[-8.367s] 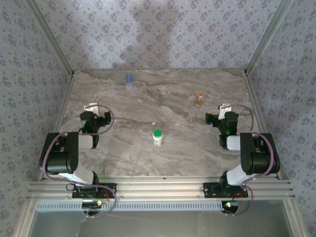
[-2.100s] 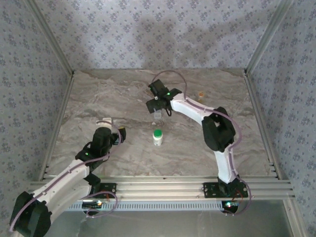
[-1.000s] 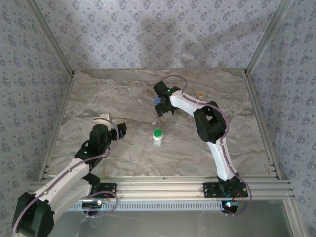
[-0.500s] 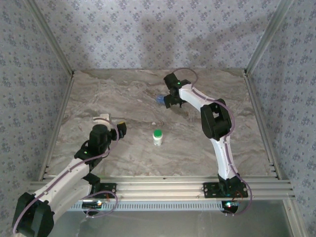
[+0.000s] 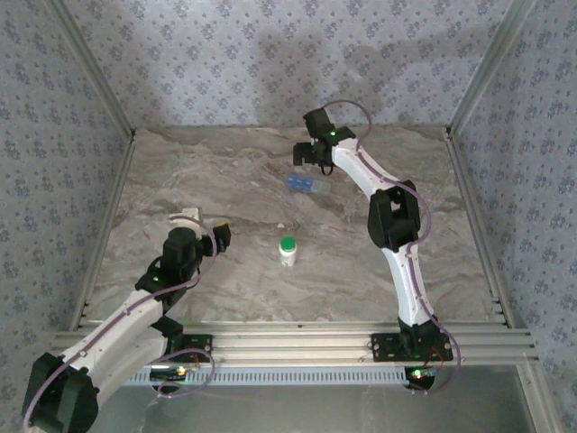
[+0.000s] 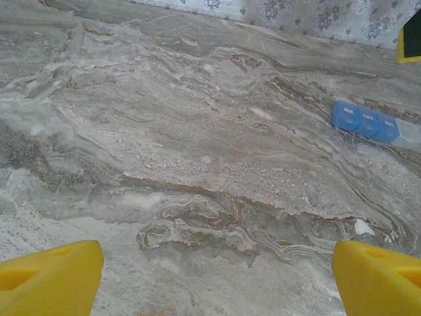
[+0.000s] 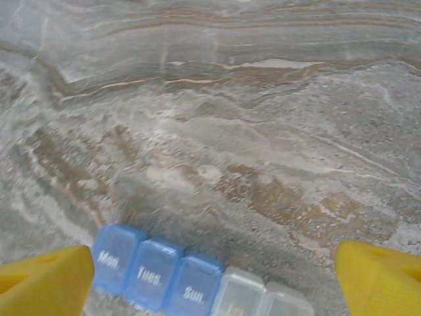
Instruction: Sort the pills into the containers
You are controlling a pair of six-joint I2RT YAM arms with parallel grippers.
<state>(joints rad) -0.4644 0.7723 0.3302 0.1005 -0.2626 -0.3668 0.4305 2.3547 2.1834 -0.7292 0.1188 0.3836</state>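
The pill organizer [image 5: 305, 184], a strip of blue and clear compartments, lies flat on the marble table toward the back. In the right wrist view the organizer [image 7: 197, 284] shows lids marked Mon, Tues and Sun. My right gripper [image 5: 305, 155] hovers just behind it, open, and its yellow fingertips [image 7: 46, 282] hold nothing. A white bottle with a green cap [image 5: 288, 250] stands mid-table. My left gripper [image 5: 206, 225] is open over bare marble, left of the bottle. In the left wrist view the organizer [image 6: 373, 124] sits far right. I see no loose pills clearly.
Patterned walls and metal frame rails [image 5: 106, 225] close in the table on three sides. A small pale speck [image 6: 206, 159] lies on the marble ahead of the left gripper. The right arm's links [image 5: 392, 216] arch across the right half of the table.
My right gripper has pulled back toward the rear wall, away from the organizer, which now lies flat and free on the table. The left arm has also moved.
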